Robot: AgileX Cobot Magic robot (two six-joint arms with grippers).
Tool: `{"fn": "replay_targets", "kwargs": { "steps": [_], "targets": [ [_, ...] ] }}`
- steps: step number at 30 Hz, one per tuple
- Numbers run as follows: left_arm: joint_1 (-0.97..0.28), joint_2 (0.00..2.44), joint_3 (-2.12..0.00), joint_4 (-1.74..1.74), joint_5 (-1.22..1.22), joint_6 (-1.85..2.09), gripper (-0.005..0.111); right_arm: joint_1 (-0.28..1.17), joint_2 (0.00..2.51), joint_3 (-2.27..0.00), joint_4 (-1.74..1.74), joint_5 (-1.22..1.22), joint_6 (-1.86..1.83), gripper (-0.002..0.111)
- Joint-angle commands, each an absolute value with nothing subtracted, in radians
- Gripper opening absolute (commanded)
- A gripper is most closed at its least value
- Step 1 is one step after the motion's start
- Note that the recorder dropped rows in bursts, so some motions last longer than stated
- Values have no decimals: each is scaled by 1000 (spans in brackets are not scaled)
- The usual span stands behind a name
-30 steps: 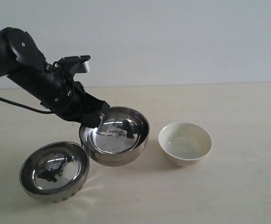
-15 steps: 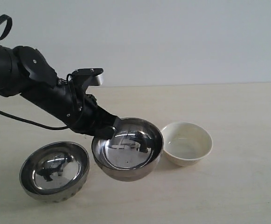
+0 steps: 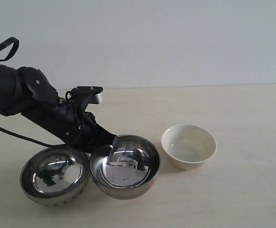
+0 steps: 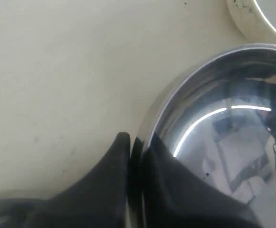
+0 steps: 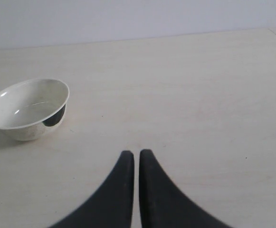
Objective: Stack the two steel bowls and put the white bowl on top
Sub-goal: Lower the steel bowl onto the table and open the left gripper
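Note:
Two steel bowls stand side by side at the front left. The left steel bowl point(image 3: 54, 174) sits alone. My left gripper point(image 3: 108, 145) is shut on the back-left rim of the right steel bowl point(image 3: 126, 165) point(image 4: 223, 142), one finger inside and one outside; that bowl looks to be low on the table, touching its neighbour. The white bowl point(image 3: 188, 145) point(image 5: 27, 109) stands upright just to the right, its edge at the corner of the left wrist view point(image 4: 252, 19). My right gripper point(image 5: 136, 154) is shut on nothing above bare table, off to one side of the white bowl.
The pale wooden table point(image 3: 252, 109) stretches wide to the right and behind the bowls. A light wall rises at the back edge. The left arm point(image 3: 28, 102) with its black cable leans in from the left.
The left gripper carried the right steel bowl first rightward, then down and back left, from held in the air to low beside the left steel bowl. The white bowl stayed put.

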State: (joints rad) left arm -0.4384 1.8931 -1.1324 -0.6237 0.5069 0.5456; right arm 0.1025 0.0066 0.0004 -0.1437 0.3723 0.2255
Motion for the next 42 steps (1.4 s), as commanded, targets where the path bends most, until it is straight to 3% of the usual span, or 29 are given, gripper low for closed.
{"fn": "replay_targets", "kwargs": {
  "steps": [1,39,42],
  "targets": [
    [-443,1889,-1129,-680,493,585,4,100,0,0,-146,368,225,0],
    [-443,1975,-1133,-774,460,677,4,100,0,0,-146,368,225,0],
    [-443,1975,-1135,-774,467,677,8,100,0,0,-146,368,225,0]
  ]
}}
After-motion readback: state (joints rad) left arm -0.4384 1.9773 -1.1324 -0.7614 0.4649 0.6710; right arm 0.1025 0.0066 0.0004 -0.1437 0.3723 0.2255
